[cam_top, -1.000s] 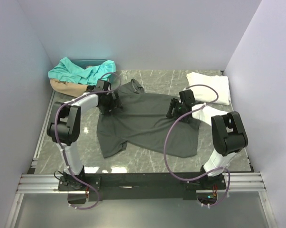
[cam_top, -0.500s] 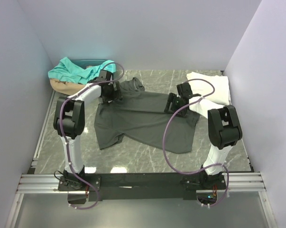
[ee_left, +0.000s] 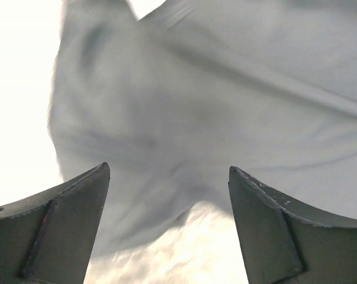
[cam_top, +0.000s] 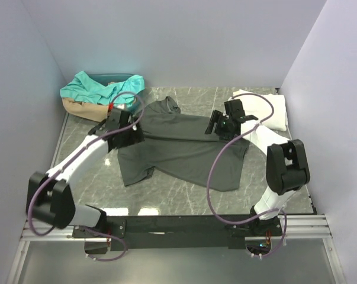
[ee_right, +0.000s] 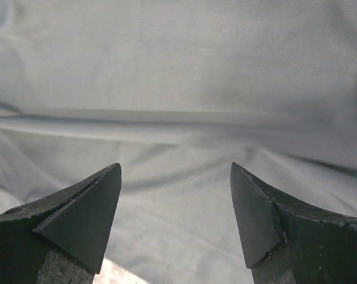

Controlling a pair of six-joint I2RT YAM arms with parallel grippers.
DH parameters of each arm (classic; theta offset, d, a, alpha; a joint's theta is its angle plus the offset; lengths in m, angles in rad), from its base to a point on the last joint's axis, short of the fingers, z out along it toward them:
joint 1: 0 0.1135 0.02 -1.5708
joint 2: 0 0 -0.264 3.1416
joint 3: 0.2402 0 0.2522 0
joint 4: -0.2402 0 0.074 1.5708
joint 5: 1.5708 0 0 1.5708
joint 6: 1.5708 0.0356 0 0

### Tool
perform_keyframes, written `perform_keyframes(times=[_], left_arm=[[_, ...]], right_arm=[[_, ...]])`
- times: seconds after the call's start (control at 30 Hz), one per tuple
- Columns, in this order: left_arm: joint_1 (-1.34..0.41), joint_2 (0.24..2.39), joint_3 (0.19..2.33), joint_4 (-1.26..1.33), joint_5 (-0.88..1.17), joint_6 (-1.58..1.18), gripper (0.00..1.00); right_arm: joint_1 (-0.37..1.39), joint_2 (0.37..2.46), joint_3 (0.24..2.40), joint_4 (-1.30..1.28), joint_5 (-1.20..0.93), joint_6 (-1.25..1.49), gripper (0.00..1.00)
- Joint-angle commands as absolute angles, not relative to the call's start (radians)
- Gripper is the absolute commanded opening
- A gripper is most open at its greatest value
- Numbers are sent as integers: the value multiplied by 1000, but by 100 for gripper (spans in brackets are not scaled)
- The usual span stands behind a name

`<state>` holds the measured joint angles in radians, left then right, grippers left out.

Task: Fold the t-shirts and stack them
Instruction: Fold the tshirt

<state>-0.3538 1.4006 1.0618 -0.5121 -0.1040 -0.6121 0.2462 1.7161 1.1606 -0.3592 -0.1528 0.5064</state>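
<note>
Across the marble-veined table (cam_top: 184, 198), a creased charcoal t-shirt (cam_top: 184, 151) lay spread flat (soft, matte cloth). The left gripper (ee_left: 166, 171) over its left end and the right gripper (ee_right: 175, 168) over its far right edge both gaped wide, holding nothing.

A desk (cam_top: 184, 201) of grey-green marble with pale veins sits boxed in by plain pale panels — left wall (cam_top: 18, 89), far wall (cam_top: 184, 41), right wall (cam_top: 335, 89). The light is soft and even, with bright glints by the aluminium rail (cam_top: 48, 228) along the near edge.
</note>
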Motion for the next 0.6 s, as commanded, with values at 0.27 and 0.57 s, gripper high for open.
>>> perform_keyframes(times=[0.27, 0.57], left_arm=[[-365, 1129, 713, -710, -127, -903, 65], [-364, 1147, 609, -673, -67, -982, 51]], right_arm=[[252, 1537, 1045, -365, -164, 511, 81], [252, 1470, 1003, -396, -166, 499, 81]])
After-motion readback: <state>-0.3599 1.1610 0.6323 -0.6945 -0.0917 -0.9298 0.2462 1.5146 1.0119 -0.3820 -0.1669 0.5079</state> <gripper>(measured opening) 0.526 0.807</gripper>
